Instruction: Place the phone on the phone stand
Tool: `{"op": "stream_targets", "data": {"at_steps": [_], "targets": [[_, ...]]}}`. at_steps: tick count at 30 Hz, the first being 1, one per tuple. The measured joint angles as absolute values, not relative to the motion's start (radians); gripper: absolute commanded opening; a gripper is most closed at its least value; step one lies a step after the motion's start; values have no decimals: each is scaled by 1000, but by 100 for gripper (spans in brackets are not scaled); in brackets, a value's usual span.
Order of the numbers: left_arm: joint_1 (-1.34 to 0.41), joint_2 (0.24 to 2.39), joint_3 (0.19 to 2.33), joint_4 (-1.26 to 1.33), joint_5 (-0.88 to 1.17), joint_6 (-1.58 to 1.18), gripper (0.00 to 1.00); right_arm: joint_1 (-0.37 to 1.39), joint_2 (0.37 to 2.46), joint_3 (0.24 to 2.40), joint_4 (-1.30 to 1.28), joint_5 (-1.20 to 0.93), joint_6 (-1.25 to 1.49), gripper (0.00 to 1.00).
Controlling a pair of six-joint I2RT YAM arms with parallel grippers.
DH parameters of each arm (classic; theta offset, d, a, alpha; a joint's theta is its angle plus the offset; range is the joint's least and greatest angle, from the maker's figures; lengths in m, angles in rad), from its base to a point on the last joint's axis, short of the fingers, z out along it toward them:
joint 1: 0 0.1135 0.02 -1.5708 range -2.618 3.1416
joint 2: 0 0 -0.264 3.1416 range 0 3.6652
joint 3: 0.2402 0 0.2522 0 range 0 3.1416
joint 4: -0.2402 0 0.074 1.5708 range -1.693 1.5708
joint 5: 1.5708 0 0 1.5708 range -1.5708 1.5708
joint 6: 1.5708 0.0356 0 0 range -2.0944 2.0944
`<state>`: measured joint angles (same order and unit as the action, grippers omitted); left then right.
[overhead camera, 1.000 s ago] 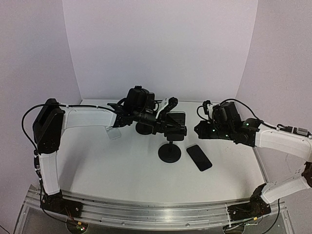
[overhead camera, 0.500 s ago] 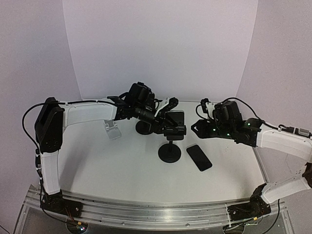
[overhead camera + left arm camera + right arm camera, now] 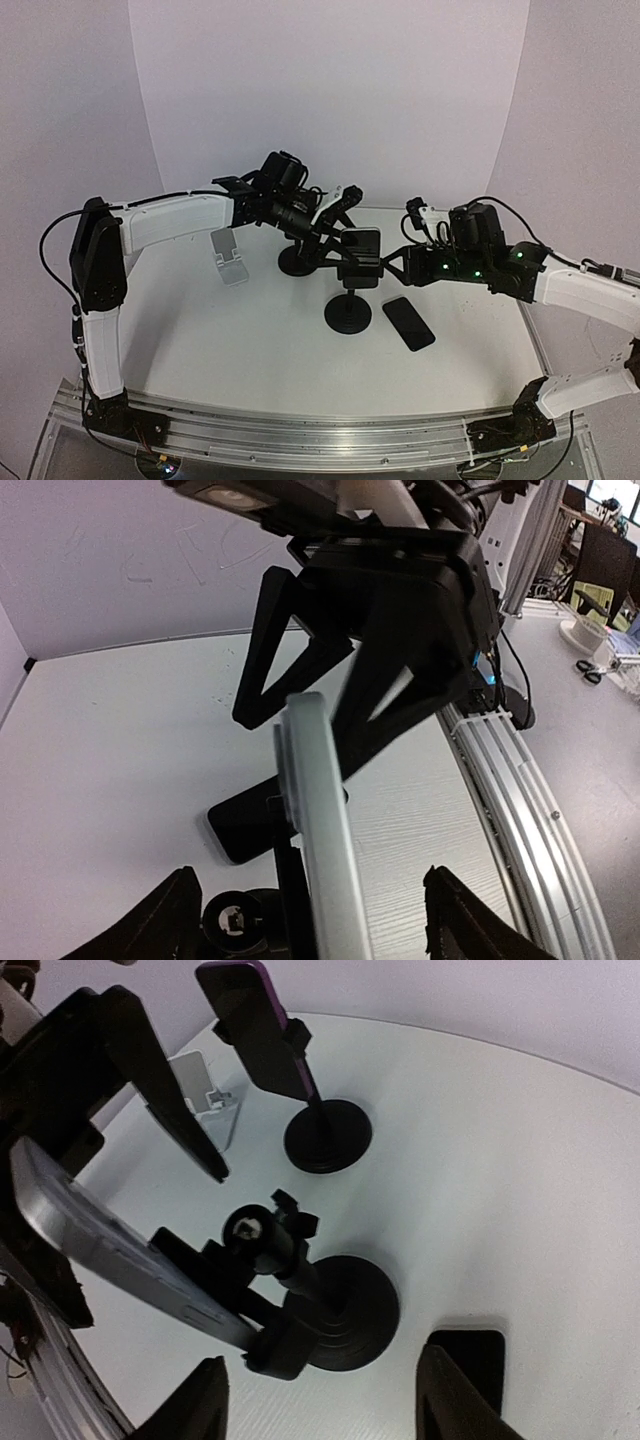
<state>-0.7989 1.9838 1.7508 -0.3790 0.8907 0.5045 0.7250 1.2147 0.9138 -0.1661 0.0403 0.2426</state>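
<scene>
Silver-edged phone (image 3: 360, 243) is seated in black round-base stand (image 3: 348, 314); left gripper (image 3: 318, 925) and right gripper (image 3: 330, 1405) are spread wide, nothing held; only retreat is judged left.

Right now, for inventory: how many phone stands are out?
3: front black stand at centre, rear black stand behind it, silver stand left; others may be hidden.

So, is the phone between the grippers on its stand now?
Yes, on it: the phone sits atop the stand, raised off the table.
</scene>
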Motion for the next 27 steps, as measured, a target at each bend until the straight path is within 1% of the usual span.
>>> {"op": "stream_targets", "data": {"at_steps": [2, 3, 6, 8, 10, 11, 13, 14, 15, 19, 23, 27], "targets": [[-794, 1978, 1750, -408, 904, 530, 89, 725, 1208, 914, -166, -8, 201, 88], [-791, 1973, 1744, -418, 908, 545, 90, 725, 1204, 914, -166, -34, 165, 90], [-777, 1936, 1695, -446, 917, 578, 92, 725, 1199, 915, -165, -93, 72, 92], [-765, 1917, 1677, -470, 919, 589, 93, 725, 1200, 924, -168, -128, 0, 90], [-750, 1899, 1669, -492, 919, 599, 93, 725, 1205, 943, -169, -156, -58, 81], [-742, 1888, 1665, -501, 918, 603, 93, 724, 1212, 957, -169, -172, -88, 75], [-730, 1862, 1650, -514, 913, 607, 93, 715, 1238, 989, -162, -212, -139, 58], [-724, 1845, 1639, -520, 912, 611, 93, 706, 1252, 1002, -158, -231, -166, 55], [-719, 1827, 1623, -528, 909, 616, 93, 693, 1268, 1016, -155, -254, -179, 52], [-712, 1760, 1571, -562, 890, 635, 93, 631, 1340, 1065, -145, -354, -230, 51], [-712, 1716, 1538, -590, 869, 649, 92, 594, 1393, 1087, -136, -449, -265, 37], [-712, 1683, 1506, -604, 850, 657, 92, 591, 1415, 1088, -133, -534, -292, 29]]}}
